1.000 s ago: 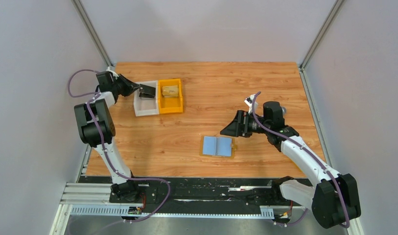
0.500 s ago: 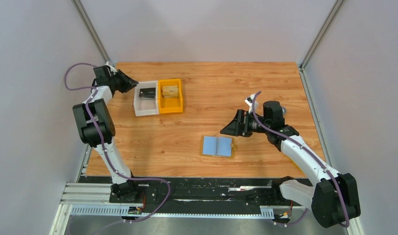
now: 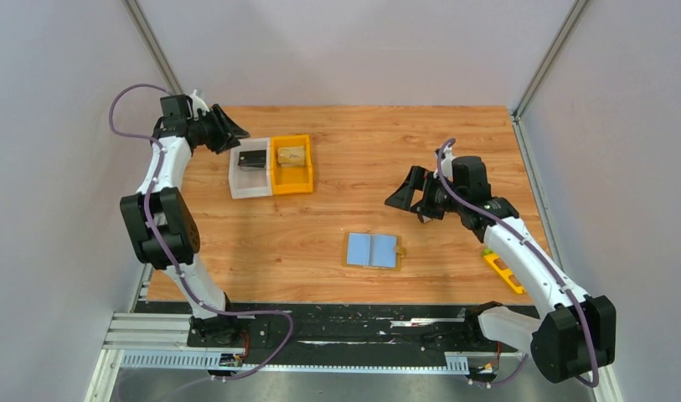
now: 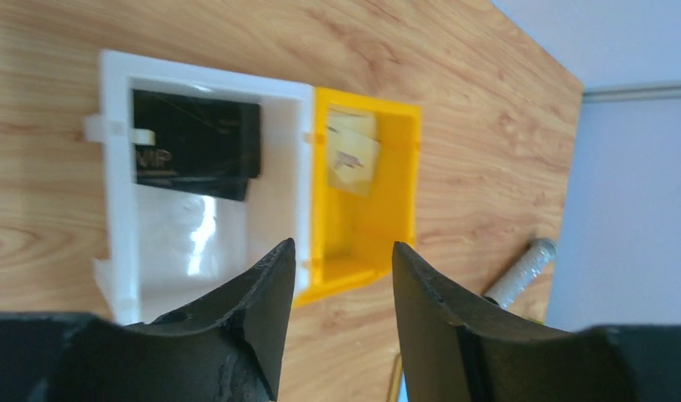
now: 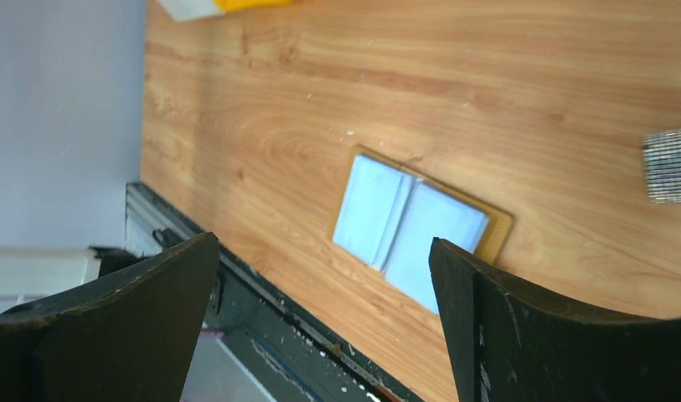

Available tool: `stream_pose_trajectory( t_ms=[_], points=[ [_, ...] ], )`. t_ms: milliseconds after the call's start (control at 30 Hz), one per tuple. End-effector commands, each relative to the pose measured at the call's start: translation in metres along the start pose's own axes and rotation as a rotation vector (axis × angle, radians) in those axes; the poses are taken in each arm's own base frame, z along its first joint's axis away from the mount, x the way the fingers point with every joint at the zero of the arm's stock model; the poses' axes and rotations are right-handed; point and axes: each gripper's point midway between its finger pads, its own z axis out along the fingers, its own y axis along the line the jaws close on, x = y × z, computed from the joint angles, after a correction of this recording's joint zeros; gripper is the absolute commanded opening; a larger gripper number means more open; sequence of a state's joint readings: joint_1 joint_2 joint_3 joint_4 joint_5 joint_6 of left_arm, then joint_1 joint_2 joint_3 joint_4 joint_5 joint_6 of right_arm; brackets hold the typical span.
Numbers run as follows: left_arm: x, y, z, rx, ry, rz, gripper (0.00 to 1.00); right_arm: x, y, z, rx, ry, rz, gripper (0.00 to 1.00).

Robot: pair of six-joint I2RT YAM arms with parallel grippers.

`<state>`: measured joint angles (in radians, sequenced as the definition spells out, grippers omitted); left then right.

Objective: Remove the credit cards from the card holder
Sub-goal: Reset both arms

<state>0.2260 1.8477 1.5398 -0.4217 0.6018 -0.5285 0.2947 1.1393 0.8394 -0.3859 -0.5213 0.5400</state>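
Left arm stretched to far-left corner, tool point(image 3: 233, 136) partly spread, empty, near white bin point(image 3: 239, 186). Right arm bent, tool point(image 3: 408, 191) wide open, empty. Card holder point(image 3: 373, 249) lies unfolded flat, front-centre worktop point(image 3: 362, 142).

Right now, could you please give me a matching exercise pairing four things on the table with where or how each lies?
Things: 1 card holder; 2 black card; 3 orange bin; 4 yellow tool.
Places: A inside the white bin; B near the table's right edge; C lying open, blue panels up; D right against the white bin.
Pairs: 1-C, 2-A, 3-D, 4-B.
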Motion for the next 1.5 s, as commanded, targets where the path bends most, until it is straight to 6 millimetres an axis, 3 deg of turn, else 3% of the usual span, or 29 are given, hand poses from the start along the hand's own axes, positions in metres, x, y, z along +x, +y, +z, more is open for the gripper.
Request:
stream_pose_trajectory(
  t_ms=[0,33,67,100,167,433,667,967,1467],
  points=[
    [0.019,-0.061,-0.043,0.087,0.026,0.126,0.58,-0.039,-0.010,-0.020,0.180,-0.144,-0.015,1.00],
    [0.029,-0.061,-0.046,0.084,0.047,0.136,0.64,-0.045,-0.010,-0.024,0.197,-0.167,-0.017,1.00],
    [0.036,-0.074,-0.055,0.101,0.046,0.163,0.70,-0.049,-0.009,-0.028,0.206,-0.187,-0.022,1.00],
    [0.046,-0.074,-0.056,0.102,0.065,0.169,0.92,-0.052,-0.007,-0.032,0.213,-0.205,-0.026,1.00],
    [0.066,-0.090,-0.065,0.137,0.087,0.209,0.99,-0.059,-0.002,-0.041,0.215,-0.247,-0.039,1.00],
    [0.138,-0.140,-0.103,0.276,0.142,0.360,1.00,-0.069,0.020,-0.073,0.174,-0.357,-0.081,1.00],
    [0.161,-0.170,-0.152,0.411,0.051,0.440,1.00,-0.063,0.035,-0.093,0.119,-0.404,-0.115,1.00],
    [0.181,-0.169,-0.184,0.458,-0.040,0.485,1.00,-0.056,0.051,-0.111,0.056,-0.440,-0.146,1.00],
    [0.198,-0.156,-0.183,0.474,-0.051,0.448,1.00,-0.039,0.042,-0.111,0.044,-0.436,-0.124,1.00]
  ],
)
